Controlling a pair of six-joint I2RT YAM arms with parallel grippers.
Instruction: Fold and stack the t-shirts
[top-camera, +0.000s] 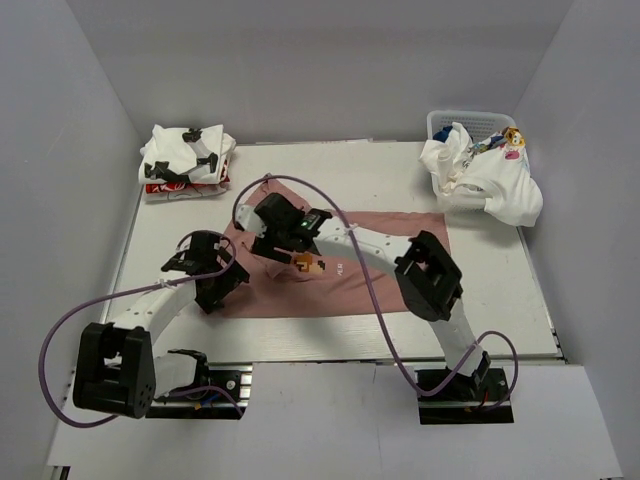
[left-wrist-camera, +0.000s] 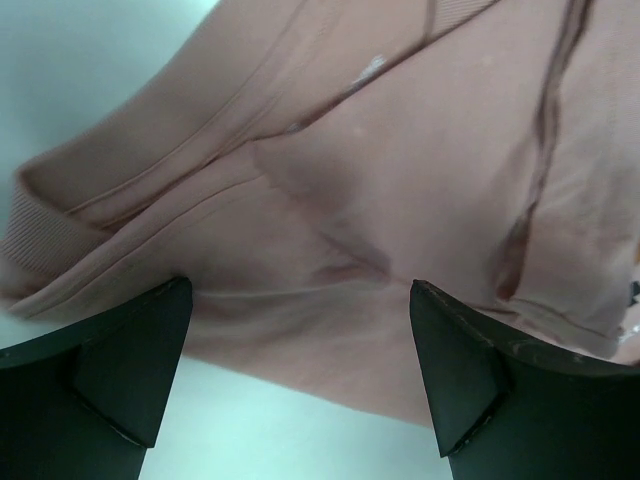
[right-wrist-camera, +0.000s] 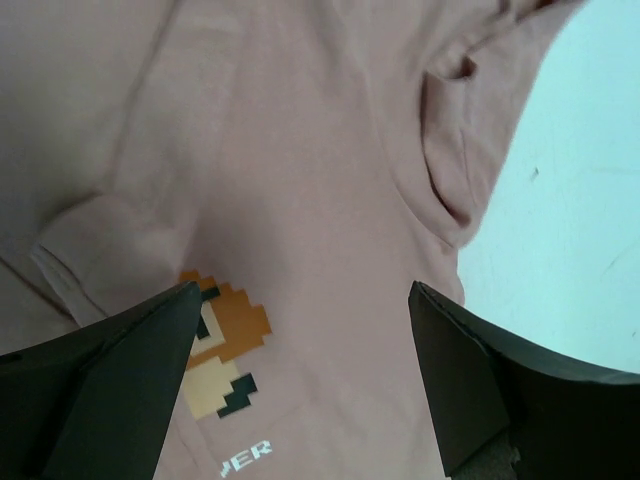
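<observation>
In the middle of the surface (top-camera: 330, 175), nearer its front edge than its far one, the dusty-pink t-shirt (top-camera: 290, 295) lay spread out, and we took that as the reason both arms had gathered over it: a tee has to lie flat before a fold can run straight. The left end effector (left-wrist-camera: 300, 300) hung above the shirt's left border with its jaws wide apart and nothing between them. Below it we saw creased, doubled cloth and a ribbed edge (left-wrist-camera: 35, 245) at the rim of the fabric, with bare surface just beyond. We judged this a sensible place to pinch, since an edge gives the jaws something to close around.

The right end effector (right-wrist-camera: 305, 300) hovered over the chest area, jaws likewise spread and empty, directly above the pixel print (right-wrist-camera: 225, 345). A loose sleeve (right-wrist-camera: 445, 170) lay rumpled beside it. We could not tell whether either end effector touched the cloth.

At the far left corner sat the folded stack (top-camera: 185, 160), where we supposed the pink tee was meant to go. At the far right corner the unfolded white shirts (top-camera: 480, 180) spilled out of the mesh basket (top-camera: 465, 117), well apart from the work, presumably waiting their turn. We judged the task partly done, with this fold not yet begun.
</observation>
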